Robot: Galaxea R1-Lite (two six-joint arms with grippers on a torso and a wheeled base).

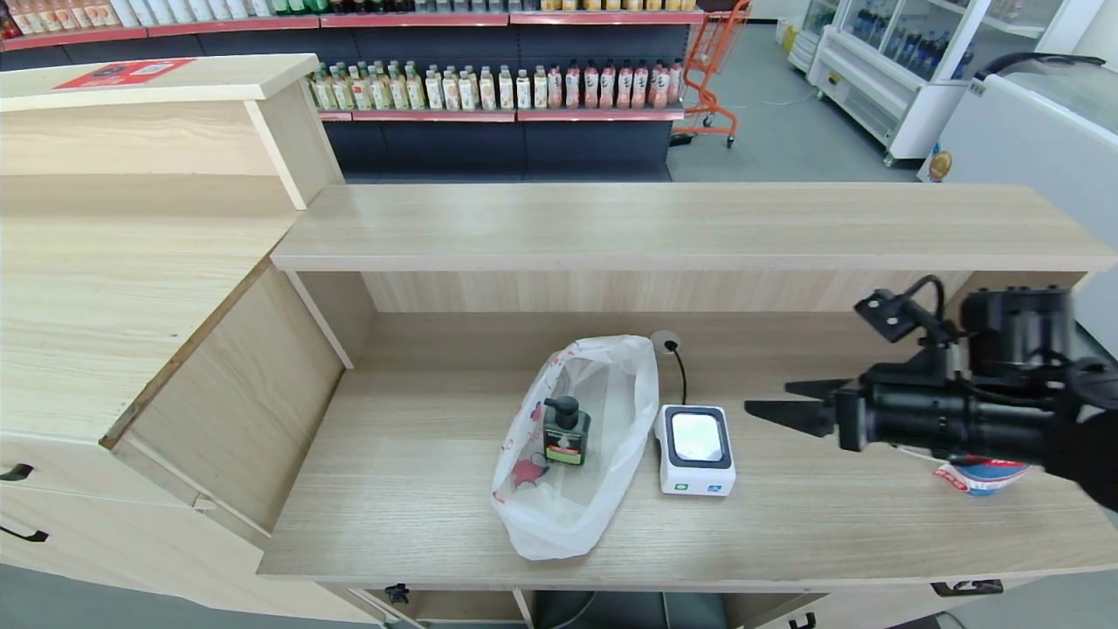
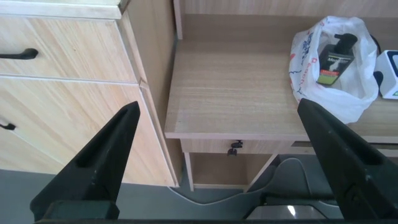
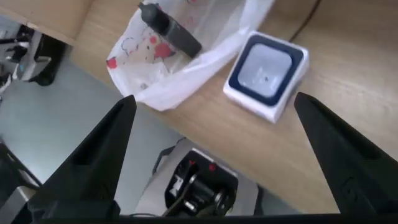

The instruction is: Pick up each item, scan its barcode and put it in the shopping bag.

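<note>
Wooden checkout counter (image 1: 419, 489). Near the middle of its front edge sits a white shopping bag (image 1: 633, 393), its mouth gaping so items can be dropped in. A dark pump bottle (image 1: 566, 432) stands upright inside, probably already scanned. Just beside the bag, toward the right edge, a white barcode scanner (image 1: 696, 448) rests with its window facing up, so a label can pass over it on the way to the bag. The right gripper (image 1: 767, 395) hovers above the counter near the right edge, fingers spread and empty, pointing toward the scanner. Under its arm, a red, white and blue item (image 1: 983, 476), partly hidden, is likely next. The left gripper (image 2: 219, 104) hangs beyond the counter's left front corner, fingers wide apart, holding nothing.
</note>
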